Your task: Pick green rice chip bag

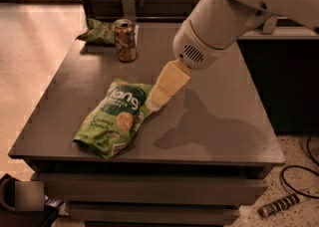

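Hovering the pincer (155, 103) low over the desk (219, 126), tip just beside the upper right edge of the bag (113, 119) lying flat to its lower left; the pincer is fully open. Seemingly lining up the reach, no grasp yet. Next likely needing a short shift onto the bag, then lowering and pinching.
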`<state>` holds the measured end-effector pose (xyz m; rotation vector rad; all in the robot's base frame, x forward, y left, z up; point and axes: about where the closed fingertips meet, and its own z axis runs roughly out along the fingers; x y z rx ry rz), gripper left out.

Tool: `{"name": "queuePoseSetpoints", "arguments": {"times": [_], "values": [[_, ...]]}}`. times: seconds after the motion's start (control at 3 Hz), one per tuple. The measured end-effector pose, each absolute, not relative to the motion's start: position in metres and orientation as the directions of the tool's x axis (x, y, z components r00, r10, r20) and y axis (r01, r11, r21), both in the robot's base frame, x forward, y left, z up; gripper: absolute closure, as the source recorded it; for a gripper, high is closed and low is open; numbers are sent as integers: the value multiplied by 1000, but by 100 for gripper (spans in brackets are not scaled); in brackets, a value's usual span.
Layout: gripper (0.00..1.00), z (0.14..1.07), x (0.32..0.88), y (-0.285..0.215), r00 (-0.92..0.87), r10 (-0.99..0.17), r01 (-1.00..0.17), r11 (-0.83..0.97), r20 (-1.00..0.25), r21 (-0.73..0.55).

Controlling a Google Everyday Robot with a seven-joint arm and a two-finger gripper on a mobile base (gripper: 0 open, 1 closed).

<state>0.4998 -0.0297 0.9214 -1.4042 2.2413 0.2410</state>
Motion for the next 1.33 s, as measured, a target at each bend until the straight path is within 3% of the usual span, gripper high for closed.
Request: {"name": "queuePoseSetpoints", "arguments": {"times": [0.67,1.33], "values": [[0,907,512,5,-567,-650,-764,644,-506,28],[0,900,510,32,-711,-579,-648,760,-399,53]]}}
